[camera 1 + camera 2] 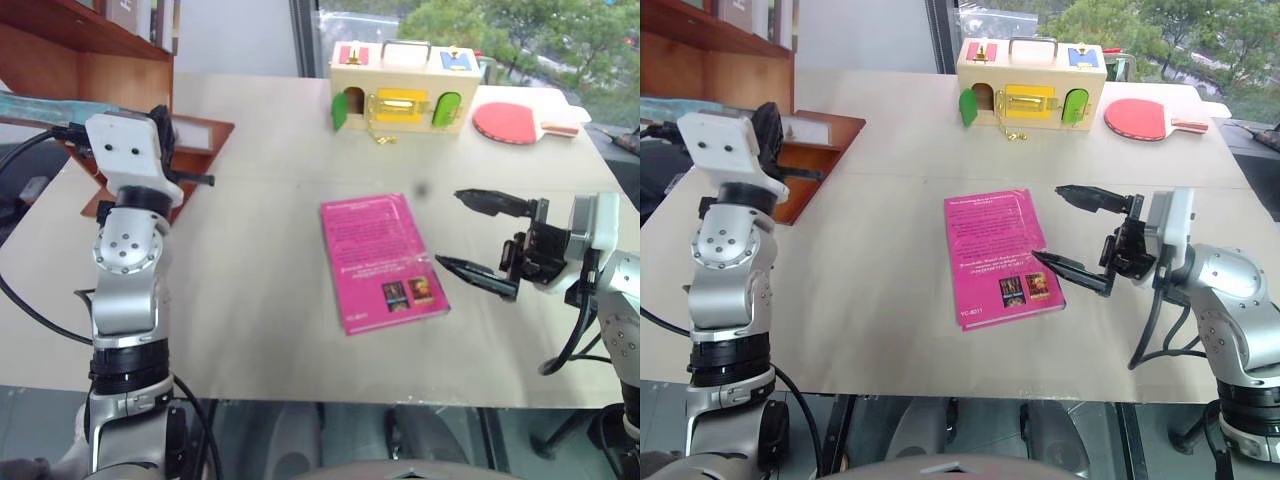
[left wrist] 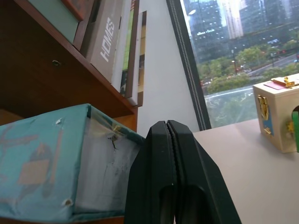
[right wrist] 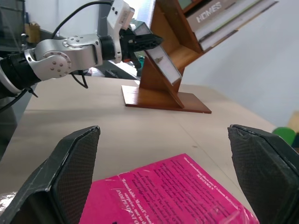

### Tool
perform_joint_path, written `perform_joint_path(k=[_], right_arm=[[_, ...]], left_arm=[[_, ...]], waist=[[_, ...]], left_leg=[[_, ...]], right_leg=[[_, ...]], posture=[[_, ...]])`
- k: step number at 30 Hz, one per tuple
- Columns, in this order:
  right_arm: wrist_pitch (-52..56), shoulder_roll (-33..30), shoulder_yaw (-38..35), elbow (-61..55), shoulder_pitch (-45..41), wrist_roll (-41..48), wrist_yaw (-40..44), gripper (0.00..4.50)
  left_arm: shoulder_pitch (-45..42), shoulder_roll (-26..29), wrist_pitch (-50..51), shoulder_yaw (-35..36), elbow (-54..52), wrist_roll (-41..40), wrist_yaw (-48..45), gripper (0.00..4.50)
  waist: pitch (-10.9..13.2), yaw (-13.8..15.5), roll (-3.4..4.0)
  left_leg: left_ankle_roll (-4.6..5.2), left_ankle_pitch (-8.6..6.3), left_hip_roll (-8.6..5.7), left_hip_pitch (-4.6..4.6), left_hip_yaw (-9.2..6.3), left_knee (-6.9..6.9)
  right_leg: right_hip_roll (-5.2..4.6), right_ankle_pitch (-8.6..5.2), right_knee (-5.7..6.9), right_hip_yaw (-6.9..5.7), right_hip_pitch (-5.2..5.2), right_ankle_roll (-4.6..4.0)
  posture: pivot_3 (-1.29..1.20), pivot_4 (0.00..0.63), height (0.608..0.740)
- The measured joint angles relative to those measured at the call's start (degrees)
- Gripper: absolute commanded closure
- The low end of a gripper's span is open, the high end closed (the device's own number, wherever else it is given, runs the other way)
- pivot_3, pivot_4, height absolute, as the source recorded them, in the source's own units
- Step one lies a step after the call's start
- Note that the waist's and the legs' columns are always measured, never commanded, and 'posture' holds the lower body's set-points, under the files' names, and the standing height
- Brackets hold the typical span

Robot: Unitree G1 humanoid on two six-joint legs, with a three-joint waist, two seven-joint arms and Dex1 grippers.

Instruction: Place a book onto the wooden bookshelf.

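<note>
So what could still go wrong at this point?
The teal book lies on the wooden bookshelf, and the shut left end effector sits right beside it; a careless move could knock it askew. The open right end effector hovers by the pink book and might bump it.

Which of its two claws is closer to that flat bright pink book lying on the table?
Right. The right gripper hangs open just beside the flat magenta-pink book; the left gripper, shut, is off by the reddish-brown wooden bookshelf.
</note>
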Motion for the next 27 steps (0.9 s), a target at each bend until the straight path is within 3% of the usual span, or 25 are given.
perform_joint_path(k=[19, 22, 27], right_arm=[[0.3, 5.9, 0.9, -1.1, -5.1, 2.1, -5.9, 0.00], [0.1, 3.3, 1.1, -1.4, -2.3, 0.5, -4.5, 0.00], [3.6, -2.4, 0.6, -0.9, 4.0, -0.5, -3.1, 0.00]], left_arm=[[13.0, -1.8, -1.6, -3.0, -3.1, -7.7, -16.2, 4.45], [17.5, -0.9, -0.2, -2.8, -4.5, -14.5, -23.5, 3.63], [23.8, 2.7, 2.5, 1.0, -6.1, -21.1, -30.6, 1.23]], waist=[[0.0, 0.8, -0.01], [0.0, 0.8, -0.01], [0.0, 0.7, -0.01]], left_leg=[[0.00, -0.01, -0.05, -0.10, 0.00, -0.07], [0.00, -0.02, -0.05, -0.13, 0.01, -0.10], [0.00, -0.01, -0.04, -0.09, 0.02, -0.15]], right_leg=[[-0.10, 0.00, -0.15, -0.06, -0.02, -0.01], [-0.13, -0.01, -0.24, -0.08, -0.02, -0.01], [-0.12, -0.02, -0.22, -0.06, -0.03, -0.03]], posture=[[0.00, 0.150, 0.740], [0.00, 0.150, 0.740], [0.00, 0.150, 0.740]])
